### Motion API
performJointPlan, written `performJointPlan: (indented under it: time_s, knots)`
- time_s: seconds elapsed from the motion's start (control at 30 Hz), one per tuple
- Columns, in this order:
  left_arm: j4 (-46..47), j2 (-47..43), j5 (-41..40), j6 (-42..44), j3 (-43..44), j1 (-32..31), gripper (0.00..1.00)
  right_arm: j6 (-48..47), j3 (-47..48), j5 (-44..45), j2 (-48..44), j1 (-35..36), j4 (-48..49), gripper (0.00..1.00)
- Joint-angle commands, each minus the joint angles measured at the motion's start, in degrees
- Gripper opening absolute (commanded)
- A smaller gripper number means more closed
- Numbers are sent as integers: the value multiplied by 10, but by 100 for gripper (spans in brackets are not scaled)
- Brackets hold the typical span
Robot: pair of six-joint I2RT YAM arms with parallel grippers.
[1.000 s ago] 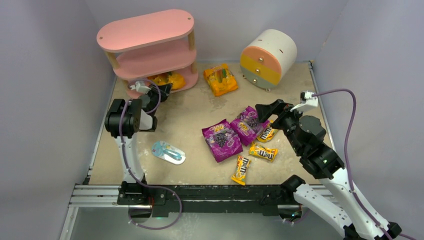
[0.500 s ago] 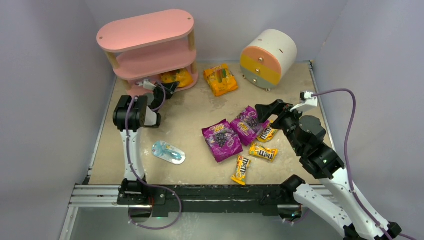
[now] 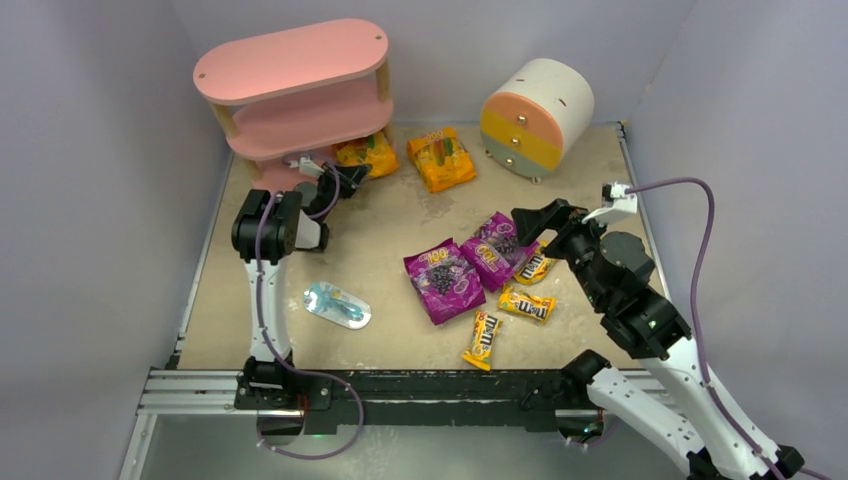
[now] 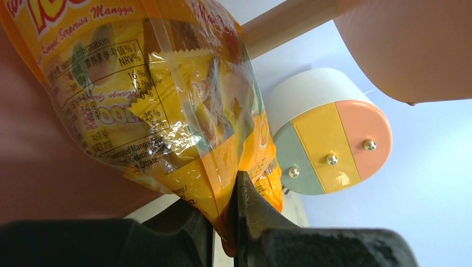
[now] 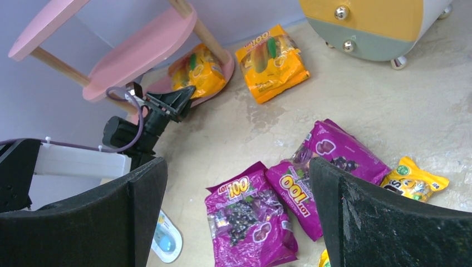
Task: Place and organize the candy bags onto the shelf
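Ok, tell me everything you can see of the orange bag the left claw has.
The orange bag is a glossy yellow-orange packet with a clear window showing wrapped sweets, red lettering and a printed nutrition panel. The left claw is shut on its crinkled lower edge. The bag lies at the right end of the bottom board of the shelf, under the middle tier and next to a wooden post.

Pink shelf (image 3: 290,60); orange-yellow bag (image 3: 368,153); purple grape-print bag (image 3: 444,279); cream, orange, yellow, grey cabinet (image 3: 536,117).
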Motion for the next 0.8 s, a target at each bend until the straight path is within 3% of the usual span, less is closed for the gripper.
performJointPlan:
  time_s: [0.0, 0.17, 0.4, 0.5, 0.63, 0.77]
  knots:
    - [-27, -34, -39, 16, 17, 4, 7, 0, 23, 9, -13, -1, -10, 99]
    - [-35, -56, -45, 7, 6, 12, 31, 3, 17, 9, -17, -1, -11, 99]
    - [-8, -86, -45, 4, -45, 20, 45, 6, 15, 1, -18, -1, -10, 99]
    - [1, -99, -37, 4, -73, 21, 56, 15, 15, -3, -23, -1, -20, 99]
    - [-3, -106, -26, 2, -88, 20, 81, 23, 10, -5, -35, 0, -20, 99]
    - [17, -119, -23, -8, -120, 20, 87, 27, 8, -4, -43, -1, -20, 99]
